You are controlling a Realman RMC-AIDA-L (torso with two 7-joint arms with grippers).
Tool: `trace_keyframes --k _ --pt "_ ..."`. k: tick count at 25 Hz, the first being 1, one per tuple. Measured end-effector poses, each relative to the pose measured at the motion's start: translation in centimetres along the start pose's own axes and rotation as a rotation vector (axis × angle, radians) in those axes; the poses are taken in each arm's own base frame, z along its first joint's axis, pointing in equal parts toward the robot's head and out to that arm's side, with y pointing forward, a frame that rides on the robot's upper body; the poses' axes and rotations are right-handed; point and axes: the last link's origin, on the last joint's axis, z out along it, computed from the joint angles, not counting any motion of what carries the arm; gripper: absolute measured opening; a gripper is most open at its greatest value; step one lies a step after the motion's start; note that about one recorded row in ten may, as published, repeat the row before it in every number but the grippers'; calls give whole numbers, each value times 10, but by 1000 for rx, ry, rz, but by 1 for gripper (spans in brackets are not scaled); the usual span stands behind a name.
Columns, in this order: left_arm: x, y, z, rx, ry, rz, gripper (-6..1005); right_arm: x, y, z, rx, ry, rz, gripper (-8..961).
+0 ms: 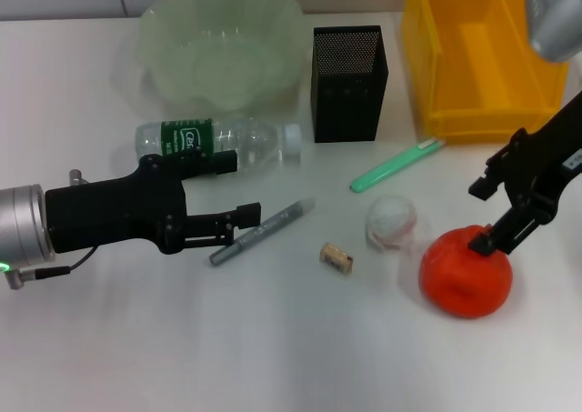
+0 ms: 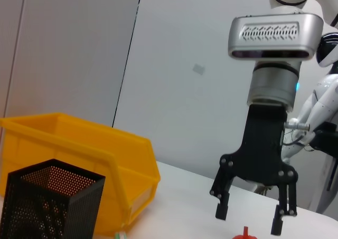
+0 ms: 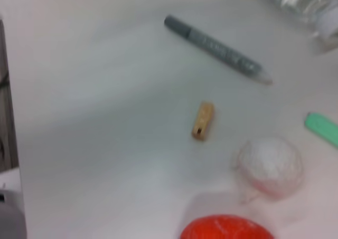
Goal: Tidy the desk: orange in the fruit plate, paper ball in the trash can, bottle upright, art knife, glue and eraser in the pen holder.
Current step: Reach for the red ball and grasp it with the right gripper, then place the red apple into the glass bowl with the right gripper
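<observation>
Reading the head view from 9 o'clock across to 3 o'clock, you see the left gripper reaching in from 9 o'clock, its fingers apart, well above the lying bottle and the grey pen. At 11 o'clock stands the plate, on the white desk. Near centre, the holder stands upright at 12 o'clock, with the eraser lying below it toward 6 o'clock. The green knife lies slanted between the holder and the paper ball. At 1 o'clock sits the yellow can. At 4 o'clock the orange rests on the desk beside the paper ball, and the right gripper hangs over it with its fingers apart, one tip at the fruit's top; the left wrist view shows those fingers spread above the stem.
</observation>
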Motion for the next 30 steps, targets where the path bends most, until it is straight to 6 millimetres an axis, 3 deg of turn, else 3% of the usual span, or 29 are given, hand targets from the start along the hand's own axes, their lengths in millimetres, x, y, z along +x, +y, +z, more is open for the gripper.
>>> trace_keyframes --k 13,21,30 --pt "-2 2 -1 5 4 -11 835 -8 5 37 4 90 -91 817" --pt "-3 1 -2 8 4 -11 834 -6 5 40 11 117 -104 713" --pt "-2 1 -4 12 8 -4 833 -6 5 37 5 115 -102 386"
